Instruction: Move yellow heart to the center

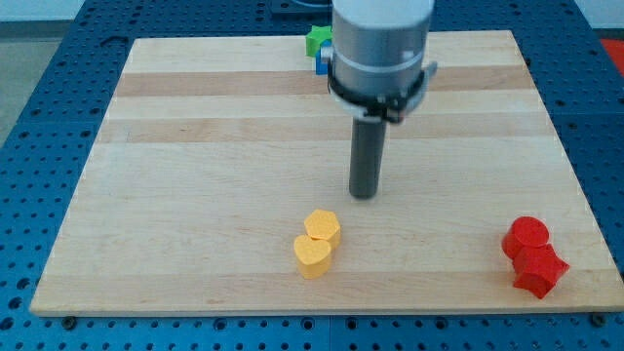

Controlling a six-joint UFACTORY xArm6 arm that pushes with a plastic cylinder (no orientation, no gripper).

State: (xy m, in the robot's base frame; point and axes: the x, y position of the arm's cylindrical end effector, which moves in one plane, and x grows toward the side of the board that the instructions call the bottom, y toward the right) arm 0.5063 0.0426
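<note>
While the yellow heart (312,256) sits near the counter's (195,195) bottom edge, touching a second yellow block (322,227) just above it, my tip (365,193) rests apart from both, above and slightly to the view's right. This looks like the approach step. Next, the tip probably needs to circle below the heart, then push it toward the view's top. No containers appear. The tool is a bare rod, gripping nothing. 2 red blocks (531,255) sit at bottom right; green (316,40) and blue (321,64) blocks at top.
</note>
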